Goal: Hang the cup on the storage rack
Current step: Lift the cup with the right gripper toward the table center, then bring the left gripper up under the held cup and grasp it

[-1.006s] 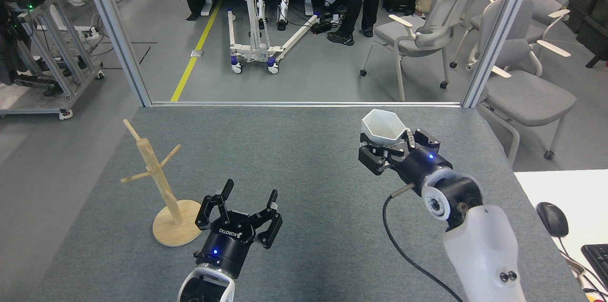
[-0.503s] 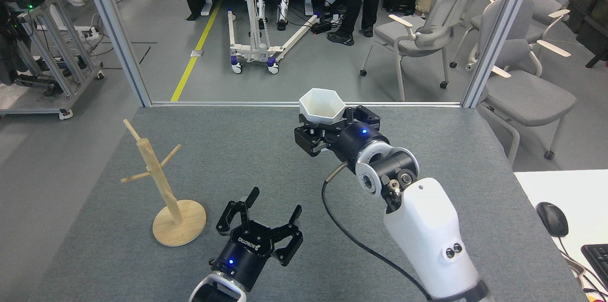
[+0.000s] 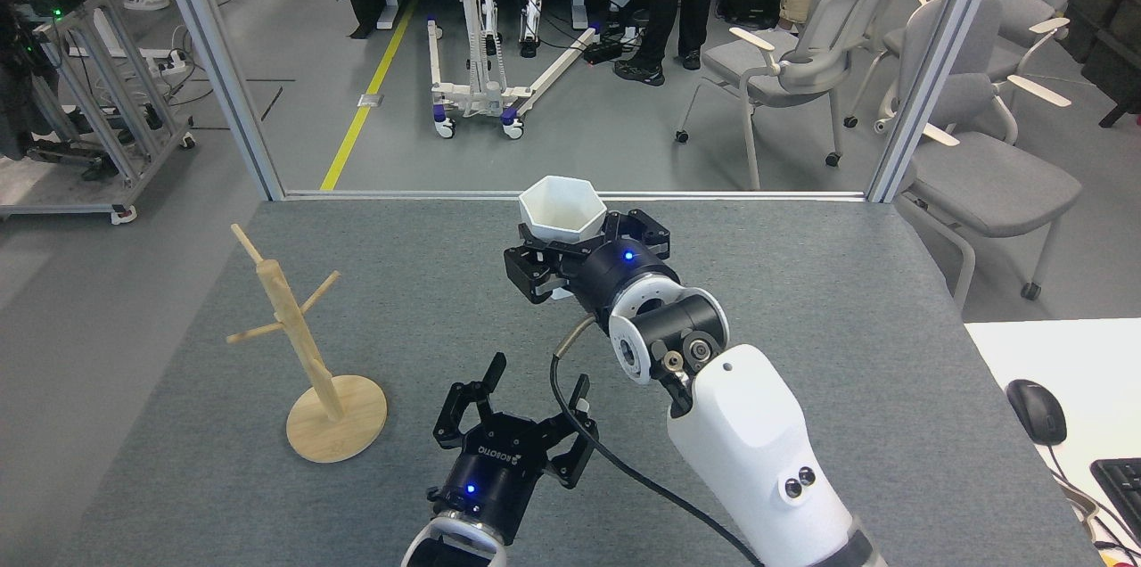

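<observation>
The cup (image 3: pixel 562 209), white with a hexagonal rim, is held upright above the grey table near its far middle. My right gripper (image 3: pixel 554 257) is shut on the cup's lower part, hiding its base and handle. The storage rack (image 3: pixel 299 337), a light wooden mug tree with a round disc base and bare pegs, stands at the left of the table. My left gripper (image 3: pixel 535 382) is open with nothing between its fingers, low near the front edge, to the right of the rack's base.
The grey table (image 3: pixel 847 299) ends at a metal frame at the back. Chairs (image 3: pixel 972 148) stand beyond the right corner. A white desk with a mouse (image 3: pixel 1037 410) and a keyboard lies at the lower right. People's legs and a wheeled stand are behind.
My right arm has carried the cup leftward across the table, from the right side to the middle. My left gripper has shifted right and slightly toward the front edge, staying open.
</observation>
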You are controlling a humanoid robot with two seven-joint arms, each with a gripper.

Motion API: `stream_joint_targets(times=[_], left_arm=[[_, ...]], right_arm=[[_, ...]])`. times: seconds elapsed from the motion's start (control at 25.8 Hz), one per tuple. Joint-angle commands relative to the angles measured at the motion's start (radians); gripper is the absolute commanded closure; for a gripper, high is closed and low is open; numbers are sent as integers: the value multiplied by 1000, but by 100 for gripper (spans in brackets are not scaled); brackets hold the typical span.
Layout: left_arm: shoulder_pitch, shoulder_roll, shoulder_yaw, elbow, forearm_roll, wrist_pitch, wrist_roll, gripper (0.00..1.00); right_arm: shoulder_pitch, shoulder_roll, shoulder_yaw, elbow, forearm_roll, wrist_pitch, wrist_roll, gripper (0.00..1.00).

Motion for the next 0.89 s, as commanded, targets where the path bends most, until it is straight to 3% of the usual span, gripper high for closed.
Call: stream_joint_targets(times=[0.0, 0.19, 0.35, 0.62, 0.85], left_arm=[[-4, 1, -11, -22, -7, 70, -12, 1], [-12, 1, -14, -63, -9, 118, -55, 1], [-34, -42, -58, -68, -40, 126, -66, 1], [-95, -57, -92, 0, -46, 129, -98, 2], [-141, -68, -84, 89, -43, 129, -105, 2]], right_arm=[[9, 0, 1, -1, 20, 6, 5, 94], [18, 2, 1, -1, 57, 8, 5, 94], [32, 9, 3, -1, 65, 8, 5, 94], [37, 41, 6, -1, 65, 8, 5, 94], [46, 71, 7, -1, 117, 6, 6, 93]])
